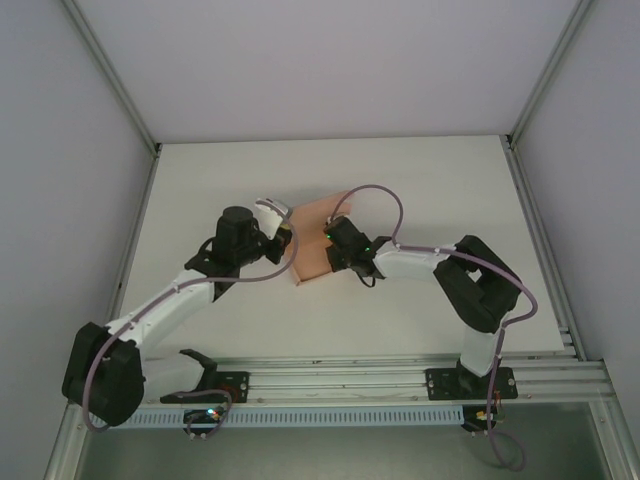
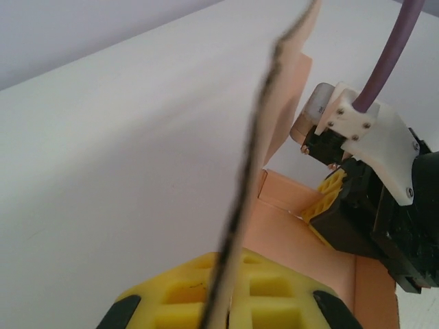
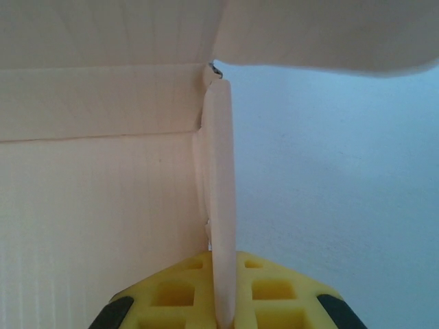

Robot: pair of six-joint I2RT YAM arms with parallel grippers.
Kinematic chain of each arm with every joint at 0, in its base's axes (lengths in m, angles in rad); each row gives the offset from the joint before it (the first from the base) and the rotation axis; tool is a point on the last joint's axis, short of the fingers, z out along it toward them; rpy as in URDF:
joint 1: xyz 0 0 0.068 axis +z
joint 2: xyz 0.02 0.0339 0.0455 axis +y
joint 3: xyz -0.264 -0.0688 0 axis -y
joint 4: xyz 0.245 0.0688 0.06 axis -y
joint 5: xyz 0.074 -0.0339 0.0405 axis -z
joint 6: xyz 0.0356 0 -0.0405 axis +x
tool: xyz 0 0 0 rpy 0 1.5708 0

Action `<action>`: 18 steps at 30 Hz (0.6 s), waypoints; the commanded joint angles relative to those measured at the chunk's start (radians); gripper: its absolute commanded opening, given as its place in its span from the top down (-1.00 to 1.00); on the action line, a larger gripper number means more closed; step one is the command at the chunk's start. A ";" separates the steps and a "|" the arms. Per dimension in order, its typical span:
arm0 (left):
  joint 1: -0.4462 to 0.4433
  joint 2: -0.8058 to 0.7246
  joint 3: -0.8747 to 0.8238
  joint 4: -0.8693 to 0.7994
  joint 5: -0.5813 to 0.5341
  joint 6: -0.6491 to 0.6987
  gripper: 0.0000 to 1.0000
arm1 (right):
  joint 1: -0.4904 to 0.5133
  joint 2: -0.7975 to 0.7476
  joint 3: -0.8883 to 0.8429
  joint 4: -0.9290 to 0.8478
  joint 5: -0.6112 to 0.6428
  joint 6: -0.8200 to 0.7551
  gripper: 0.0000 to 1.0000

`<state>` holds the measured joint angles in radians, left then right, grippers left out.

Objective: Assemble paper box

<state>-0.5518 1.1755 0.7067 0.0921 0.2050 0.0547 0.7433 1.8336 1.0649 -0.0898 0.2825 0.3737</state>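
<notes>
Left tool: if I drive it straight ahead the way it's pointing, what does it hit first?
The paper box itself: the left tool pinches an upright flap edge-on, and the box's floor and low wall lie directly ahead. The right tool sits just right of that line, probably close; depth is unclear.

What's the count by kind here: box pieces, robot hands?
paper box, salmon-pink: 1
Robot hands: 2, the left hand and the right hand, each pinching a box flap
Total: 3
</notes>
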 commanded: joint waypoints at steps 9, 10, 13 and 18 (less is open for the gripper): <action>-0.063 -0.106 0.081 0.047 -0.069 -0.039 1.00 | 0.075 0.147 0.152 -0.408 0.389 0.070 0.98; -0.063 -0.110 0.080 0.052 -0.069 -0.041 1.00 | 0.074 0.145 0.149 -0.408 0.391 0.060 0.98; -0.063 -0.125 0.070 0.055 -0.067 -0.041 1.00 | 0.070 0.137 0.137 -0.402 0.389 0.057 0.99; -0.062 -0.142 0.041 0.058 -0.068 -0.042 1.00 | 0.050 0.037 0.034 -0.191 0.188 0.025 0.71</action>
<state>-0.6006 1.1084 0.7177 0.0357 0.1043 0.0528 0.8379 1.8832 1.1770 -0.2695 0.5083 0.4164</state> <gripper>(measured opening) 0.046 0.131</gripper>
